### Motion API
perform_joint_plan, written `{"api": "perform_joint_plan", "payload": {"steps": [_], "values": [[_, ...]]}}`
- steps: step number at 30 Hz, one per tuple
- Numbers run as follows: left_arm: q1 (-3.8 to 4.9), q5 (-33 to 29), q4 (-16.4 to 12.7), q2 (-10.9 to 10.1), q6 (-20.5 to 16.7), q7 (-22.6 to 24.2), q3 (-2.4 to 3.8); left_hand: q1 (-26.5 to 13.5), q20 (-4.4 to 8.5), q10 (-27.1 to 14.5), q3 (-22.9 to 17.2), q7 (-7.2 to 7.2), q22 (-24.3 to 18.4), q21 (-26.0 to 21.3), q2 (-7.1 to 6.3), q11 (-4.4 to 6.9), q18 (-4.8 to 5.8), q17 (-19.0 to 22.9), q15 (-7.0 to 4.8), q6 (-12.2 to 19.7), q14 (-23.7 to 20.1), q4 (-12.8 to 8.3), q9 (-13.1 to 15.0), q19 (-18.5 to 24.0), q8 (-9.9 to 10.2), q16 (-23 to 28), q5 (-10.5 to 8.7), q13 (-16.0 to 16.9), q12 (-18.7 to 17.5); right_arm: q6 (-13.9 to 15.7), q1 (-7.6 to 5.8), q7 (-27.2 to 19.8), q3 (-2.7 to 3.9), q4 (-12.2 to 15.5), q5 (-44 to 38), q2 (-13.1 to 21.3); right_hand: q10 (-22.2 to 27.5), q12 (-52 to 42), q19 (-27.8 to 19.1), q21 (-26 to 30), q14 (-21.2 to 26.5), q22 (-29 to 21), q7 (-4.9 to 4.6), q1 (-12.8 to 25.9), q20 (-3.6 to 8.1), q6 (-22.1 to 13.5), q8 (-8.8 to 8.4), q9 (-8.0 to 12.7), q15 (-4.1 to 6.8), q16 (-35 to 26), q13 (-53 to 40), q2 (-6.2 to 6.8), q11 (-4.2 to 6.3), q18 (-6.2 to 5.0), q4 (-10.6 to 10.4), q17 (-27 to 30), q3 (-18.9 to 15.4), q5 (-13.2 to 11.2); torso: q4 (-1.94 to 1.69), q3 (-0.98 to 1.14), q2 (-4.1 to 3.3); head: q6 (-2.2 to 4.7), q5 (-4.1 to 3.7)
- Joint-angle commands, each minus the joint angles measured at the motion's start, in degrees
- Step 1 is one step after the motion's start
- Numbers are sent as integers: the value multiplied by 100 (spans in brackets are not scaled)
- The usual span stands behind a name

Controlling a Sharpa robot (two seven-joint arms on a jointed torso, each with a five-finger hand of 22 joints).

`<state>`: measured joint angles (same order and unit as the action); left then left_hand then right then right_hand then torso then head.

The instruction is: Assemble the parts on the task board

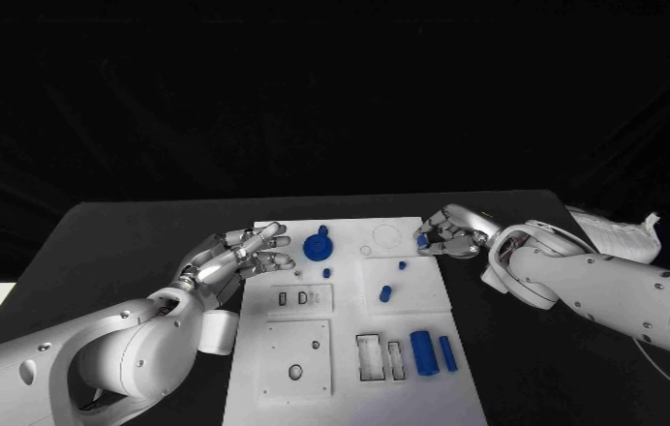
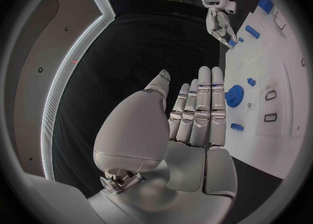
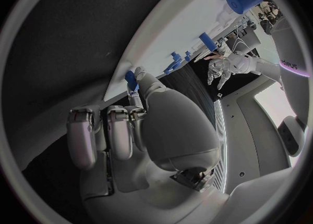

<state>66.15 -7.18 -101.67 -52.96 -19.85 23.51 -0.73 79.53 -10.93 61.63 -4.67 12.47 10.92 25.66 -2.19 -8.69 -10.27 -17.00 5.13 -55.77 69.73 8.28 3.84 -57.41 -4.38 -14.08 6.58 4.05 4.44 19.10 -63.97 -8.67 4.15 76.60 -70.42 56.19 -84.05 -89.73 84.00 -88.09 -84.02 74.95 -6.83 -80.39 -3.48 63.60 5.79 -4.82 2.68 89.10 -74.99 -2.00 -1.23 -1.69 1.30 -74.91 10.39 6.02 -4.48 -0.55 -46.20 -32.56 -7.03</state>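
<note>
Our right hand [image 1: 449, 232] pinches a small blue part [image 1: 422, 240] at the task board's [image 1: 419, 295] far right edge; our left hand [image 1: 240, 255] hovers spread, empty. Next, we judge, comes seating the part.

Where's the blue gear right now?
In the head view the blue gear sits on the far part of the task board, toward its left side, just beside the fingertips of the open left hand.

Black table [image 1: 139, 237], white task board [image 1: 350, 349] lying flat at its middle
</note>
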Motion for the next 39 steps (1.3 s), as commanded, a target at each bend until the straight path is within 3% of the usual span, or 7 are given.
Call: {"api": "perform_joint_plan", "payload": {"steps": [1,12,16,21,28,34,39], "values": [[1,-4,-5,11,112,28,3,-6,-13,-16,-2,32,-7,34,51,-35,-8,-5,-1,7,-48,-24,-3,43,20,28,-15,-4,-28,229,2,-20,11,73,-86,-8,-595,-27,453,-33,-564,1117,145,-22,33,251,103,-84,33,17,-1501,-138,39,85,12,-1359,41,-19,-1,-4,9,5,14],[1,-42,134,61,118,36,3,-5,-14,-16,-3,32,-7,35,52,-35,-8,-6,-1,7,-48,-26,-3,44,21,30,-15,-4,-28,517,-150,440,35,890,85,-38,-595,-27,447,-24,-555,1101,154,170,66,245,84,-97,54,-5,-1501,-110,53,82,12,-1315,114,39,13,-40,86,-54,36],[2,-63,240,88,135,43,3,-5,-14,-16,-3,32,-7,35,52,-35,-8,-6,-1,7,-48,-26,-3,44,21,30,-15,-4,-28,503,-174,756,30,1156,-72,-202,-595,-27,447,-23,-552,1100,157,225,70,248,81,-100,56,-12,-1501,-107,55,82,0,-1303,130,38,21,-68,156,-136,112],[3,-96,404,139,159,43,3,-3,-14,-16,-6,32,-7,35,54,-35,-8,-8,-1,7,-48,-29,-2,45,22,32,-15,-3,-29,440,-155,1158,-9,1398,-382,-491,-595,-27,445,-20,-549,1094,163,260,72,258,83,-104,59,-18,-1501,-94,59,80,-2,-1291,136,17,-18,-76,238,-238,236],[3,-113,600,209,188,56,3,-3,-14,-16,-6,32,-7,35,54,-35,-8,-8,-1,7,-48,-29,-2,45,22,32,-15,-3,-29,319,22,1524,-99,1456,-977,-990,-595,-27,444,-19,-549,1091,167,295,75,264,83,-107,63,-20,-1501,-86,63,80,-6,-1289,143,-7,-38,-128,354,-436,348],[5,-115,647,202,197,65,4,0,-14,-16,-9,33,-7,36,57,-36,-8,-10,-1,7,-49,-33,-2,47,23,35,-14,-3,-31,277,263,1684,-127,1341,-1293,-1354,-595,-27,441,-15,-544,1082,169,307,76,265,82,-107,64,-29,-1501,-81,64,78,-6,-1270,145,-17,-30,-140,389,-491,408],[7,-116,668,210,207,62,4,0,-14,-16,-9,33,-7,36,57,-36,-8,-10,-1,7,-49,-33,-2,47,23,35,-14,-3,-31,194,383,1778,-159,1230,-1470,-1590,-595,-27,438,-11,-542,1075,168,321,77,264,80,-107,65,-34,-1501,-79,65,76,-9,-1261,148,-22,-50,-154,400,-525,423]]}}
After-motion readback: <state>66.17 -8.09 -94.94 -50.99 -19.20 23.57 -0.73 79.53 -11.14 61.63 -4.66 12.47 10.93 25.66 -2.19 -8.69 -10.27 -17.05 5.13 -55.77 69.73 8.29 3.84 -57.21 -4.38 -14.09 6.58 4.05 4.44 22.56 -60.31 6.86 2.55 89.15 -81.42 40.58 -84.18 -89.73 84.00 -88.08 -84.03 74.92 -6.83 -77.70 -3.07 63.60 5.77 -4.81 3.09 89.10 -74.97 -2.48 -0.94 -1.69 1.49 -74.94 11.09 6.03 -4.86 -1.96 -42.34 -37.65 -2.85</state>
